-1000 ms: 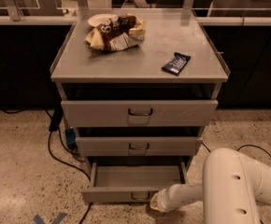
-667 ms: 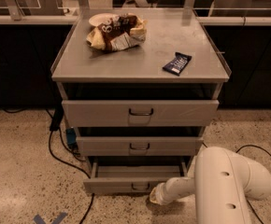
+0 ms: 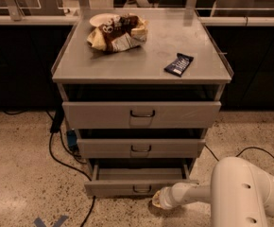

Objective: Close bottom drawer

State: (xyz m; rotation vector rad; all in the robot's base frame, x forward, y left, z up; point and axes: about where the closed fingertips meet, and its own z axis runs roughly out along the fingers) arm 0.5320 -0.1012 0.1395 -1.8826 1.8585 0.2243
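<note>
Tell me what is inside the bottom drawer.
The bottom drawer shows only bare grey floor in its open strip; the rest is hidden under the middle drawer. The hand sits at its front.

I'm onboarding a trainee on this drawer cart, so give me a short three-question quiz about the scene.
1. Fill in: the dark snack bar lies on the cart's ____.
2. True or false: the bottom drawer is fully shut.
3. Where is the gripper? A) on top of the cart B) low, near the floor, in front of the bottom drawer C) touching the snack bar
Key: 1 top; 2 false, it stands partly pulled out; 3 B.
</note>
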